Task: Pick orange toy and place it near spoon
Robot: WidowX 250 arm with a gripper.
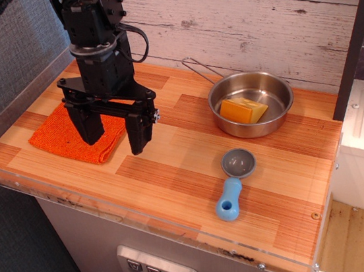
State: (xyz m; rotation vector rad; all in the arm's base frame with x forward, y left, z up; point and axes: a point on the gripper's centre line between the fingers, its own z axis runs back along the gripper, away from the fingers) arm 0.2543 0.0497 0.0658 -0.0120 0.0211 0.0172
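Note:
The orange toy [243,110], a yellow-orange wedge block, lies inside the steel bowl [280,120] at the back right of the table. The spoon [234,180], with a round grey bowl and a light-blue handle, lies in front of the steel bowl, handle toward the front edge. My gripper [113,134] is open and empty, fingers pointing down, over the right edge of the orange cloth [63,138] at the left. It is well to the left of the toy and the spoon.
The bright-orange knitted cloth lies flat at the left of the wooden table [173,170]. The steel bowl's wire handle [198,67] points back left toward the plank wall. A clear plastic rim [146,220] edges the table front.

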